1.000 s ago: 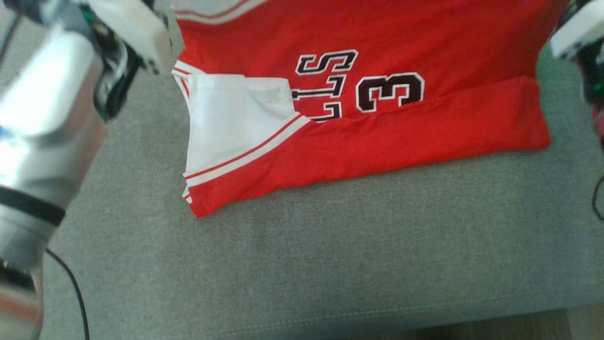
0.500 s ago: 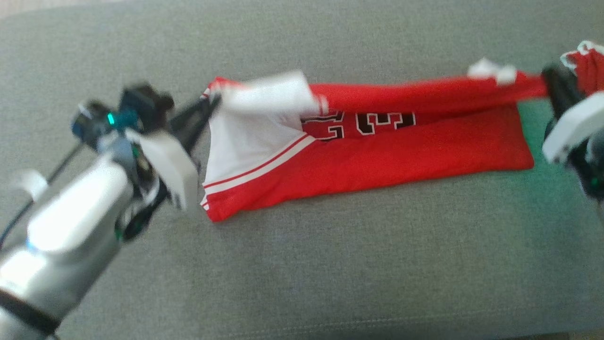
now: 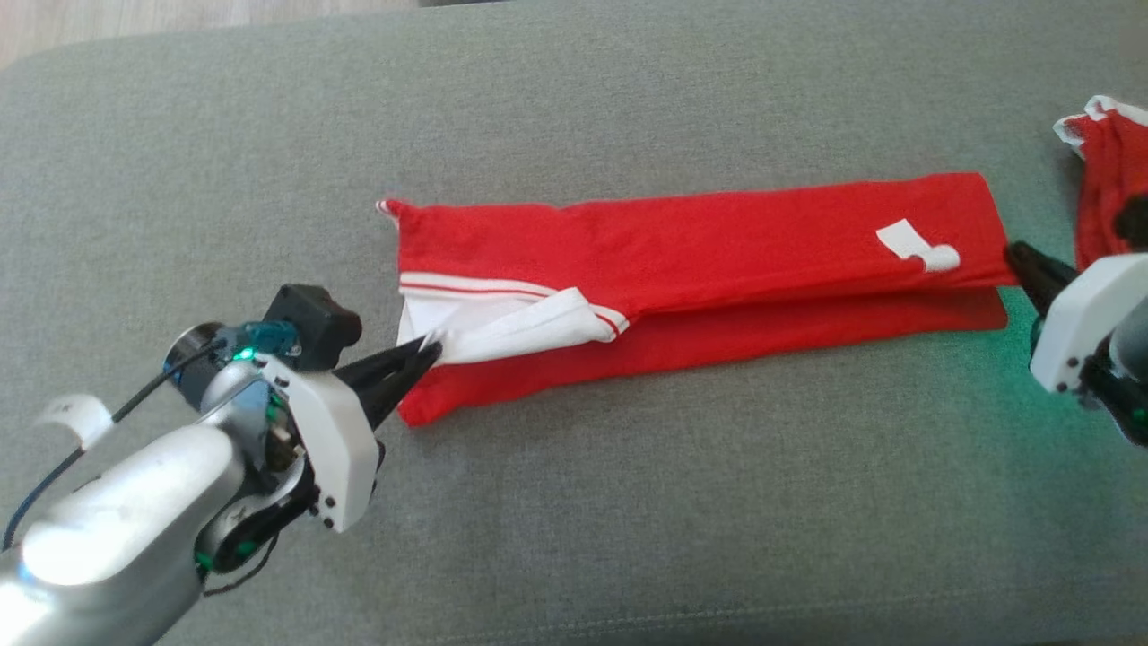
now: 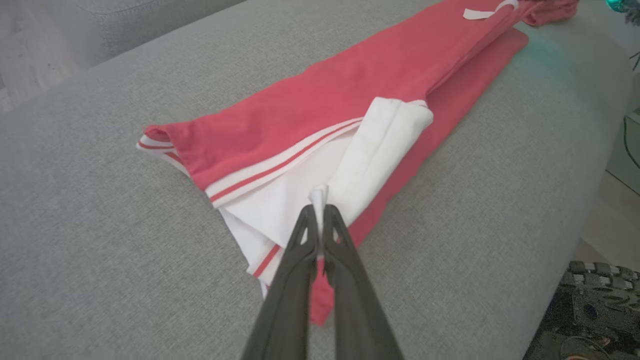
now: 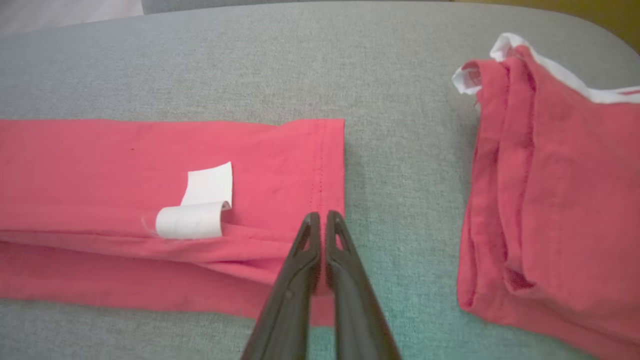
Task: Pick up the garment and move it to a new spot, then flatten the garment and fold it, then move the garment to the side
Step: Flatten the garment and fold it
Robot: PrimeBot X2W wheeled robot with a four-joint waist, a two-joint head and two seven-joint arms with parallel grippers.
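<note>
The shirt (image 3: 717, 242) lies folded into a long narrow band on the grey couch seat (image 3: 628, 502). The fold covers its front face, and a lower layer peeks out along the near edge. A smaller red piece (image 3: 1108, 179) just past its right end is cut off by the head view's edge. The band's long axis runs left to right across the seat, with the sleeve end towards the robot's left and the hem with its white label (image 3: 915, 244) towards the right. The left claw (image 4: 318, 200) pinches the tip of the white sleeve (image 4: 380, 145). The right claw (image 5: 320, 215) is pressed together at the hem's folded corner; whether cloth sits between its fingers is hard to tell
</note>
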